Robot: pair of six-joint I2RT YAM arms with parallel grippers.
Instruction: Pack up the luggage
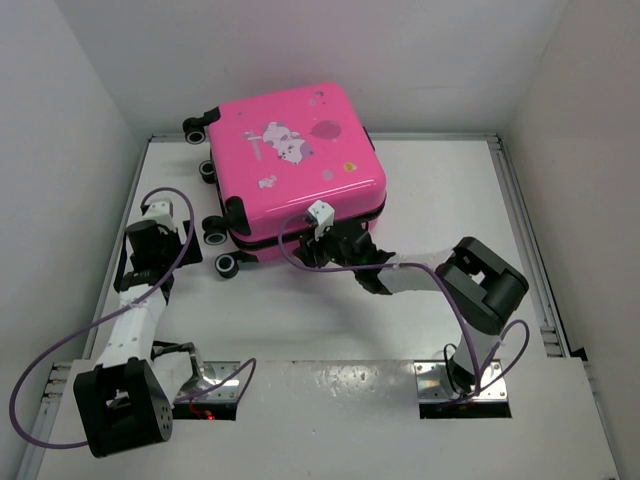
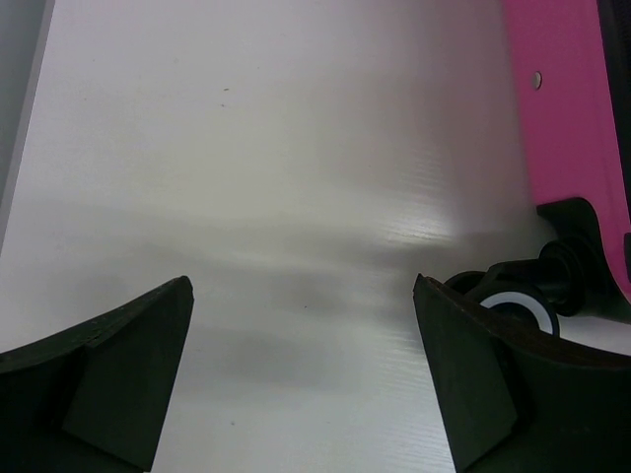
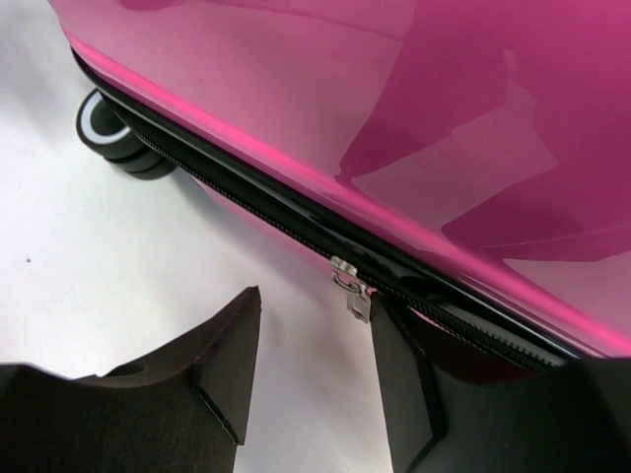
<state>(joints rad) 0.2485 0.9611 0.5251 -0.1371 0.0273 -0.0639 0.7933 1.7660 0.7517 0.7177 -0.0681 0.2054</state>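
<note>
2 arms reach out from the near edge of a white table (image 1: 430, 190). The luggage (image 1: 295, 165) lies flat at the far middle of it, hot pink, shut, with a white cartoon print (image 1: 285, 143) facing up and its black wheels sticking out on the left side.

The left gripper (image 2: 301, 296) hovers low over bare table at the near-left corner of the luggage. Its 2 dark fingers (image 2: 128, 335) are spread wide with nothing between them. In the left wrist view 1 wheel (image 2: 518, 307) sits just behind the right-hand finger, and the pink shell runs up the right edge. I cannot tell whether that finger touches the wheel.

The right gripper (image 3: 315, 296) is at the near side of the luggage, down by the black zipper (image 3: 246, 202) that runs along the seam between the 2 pink halves. Its fingers (image 3: 212, 360) stand apart and pinch nothing. The small metal pull (image 3: 357, 299) hangs from the zipper in the gap, just beside the inner edge of the right-hand finger; I cannot tell whether they touch. That finger's tip lies up against the seam, while the other finger is over the table, clear of the shell. Another wheel (image 3: 113, 138) shows further left along the same edge.
</note>
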